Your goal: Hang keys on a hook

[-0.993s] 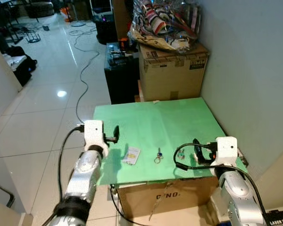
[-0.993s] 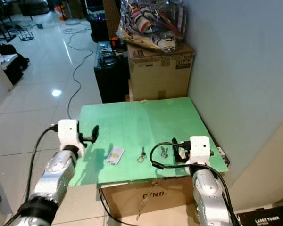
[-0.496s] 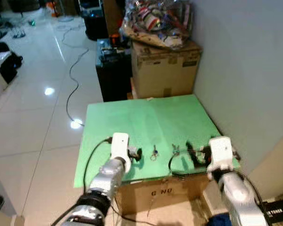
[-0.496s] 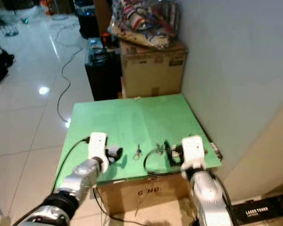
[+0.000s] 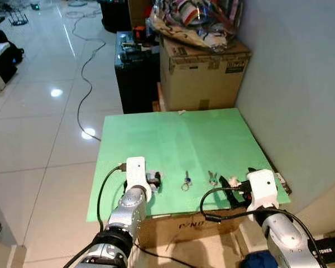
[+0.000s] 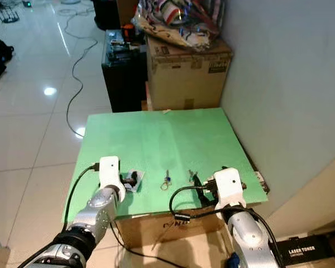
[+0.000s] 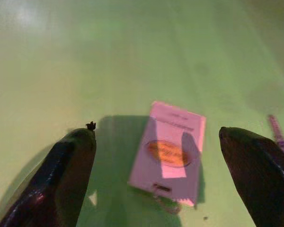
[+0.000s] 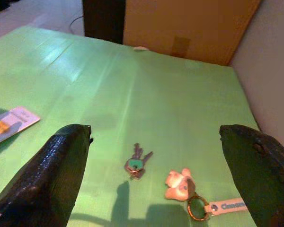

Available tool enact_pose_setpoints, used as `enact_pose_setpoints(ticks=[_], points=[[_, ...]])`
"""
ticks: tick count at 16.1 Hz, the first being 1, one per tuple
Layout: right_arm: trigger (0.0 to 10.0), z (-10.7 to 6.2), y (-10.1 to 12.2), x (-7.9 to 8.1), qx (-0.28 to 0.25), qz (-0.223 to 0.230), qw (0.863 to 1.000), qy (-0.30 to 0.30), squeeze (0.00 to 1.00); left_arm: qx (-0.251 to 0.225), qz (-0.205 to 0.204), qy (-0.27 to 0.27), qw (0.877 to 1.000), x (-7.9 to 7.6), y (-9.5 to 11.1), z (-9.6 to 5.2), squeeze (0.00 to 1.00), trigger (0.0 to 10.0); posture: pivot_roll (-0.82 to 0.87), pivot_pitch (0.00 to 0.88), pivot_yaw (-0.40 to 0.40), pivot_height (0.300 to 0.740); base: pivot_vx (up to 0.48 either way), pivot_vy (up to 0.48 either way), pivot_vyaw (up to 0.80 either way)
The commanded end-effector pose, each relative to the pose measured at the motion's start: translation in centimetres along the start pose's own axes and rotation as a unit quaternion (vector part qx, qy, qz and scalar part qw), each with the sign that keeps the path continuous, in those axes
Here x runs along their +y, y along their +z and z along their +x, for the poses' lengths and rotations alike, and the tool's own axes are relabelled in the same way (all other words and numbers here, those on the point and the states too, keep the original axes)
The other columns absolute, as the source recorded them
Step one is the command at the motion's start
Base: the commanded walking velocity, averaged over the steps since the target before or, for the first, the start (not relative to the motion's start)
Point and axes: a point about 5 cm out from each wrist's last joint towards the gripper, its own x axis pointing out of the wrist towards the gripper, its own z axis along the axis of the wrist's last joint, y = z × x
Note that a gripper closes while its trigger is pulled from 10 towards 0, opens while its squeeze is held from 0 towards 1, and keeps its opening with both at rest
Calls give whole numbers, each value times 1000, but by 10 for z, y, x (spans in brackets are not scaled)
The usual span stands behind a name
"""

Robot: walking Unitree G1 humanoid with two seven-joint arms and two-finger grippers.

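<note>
Since the frame half a second ago the head camera has shifted a little, and the left gripper (image 5: 152,179) has edged closer over the white card (image 5: 154,177) near the front of the green table (image 5: 173,139).

In the left eye view the table fills the centre; the left gripper sits lower left of centre, at the card. Just right of it lies a small key on a ring (image 5: 186,182), and further right the bunch of keys (image 5: 213,178) — right beside the right gripper (image 5: 233,184), lower right. A cardboard box (image 5: 204,72) topped with a heap of bags (image 5: 198,19) stands at upper centre against the grey wall (image 5: 301,84), and a black cable (image 5: 84,72) snakes over the tiled floor, upper left.

The right eye view gives the same layout, with the keys at lower centre.

In the left wrist view the two black fingers (image 7: 57,182) stand well apart at the lower corners, with the card lying flat on the green between them.

In the right wrist view the fingers (image 8: 49,184) are likewise spread wide; the bunch of keys (image 8: 136,163) lies at lower centre, and a pinkish charm with a ring and a tag (image 8: 184,189) lies just beside it to the right.
</note>
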Motion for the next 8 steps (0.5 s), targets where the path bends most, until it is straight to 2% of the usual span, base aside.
enact_pose_setpoints(ticks=[1, 3, 6, 8], points=[[10000, -2, 2, 0, 3, -14, 1000, 4, 0, 5, 2, 11, 1000, -1, 1, 0, 0, 10000, -297, 93, 13, 740, 0, 0, 0], [10000, -4, 3, 1, 3, -19, 1000, 11, 0, 24, -16, 3, 1000, -5, -5, -6, 0, 10000, -295, 101, 9, 740, 0, 0, 0], [10000, -6, 2, 4, 9, -20, 1000, 16, 0, 43, -6, -8, 999, -9, -11, -14, 0, 9843, -286, 112, 5, 740, 0, 0, 0], [10000, -8, 1, 7, 15, -20, 999, 24, 0, 61, -12, -19, 998, -17, -17, -22, 0, 10000, -280, 126, -3, 740, 0, 0, 0]])
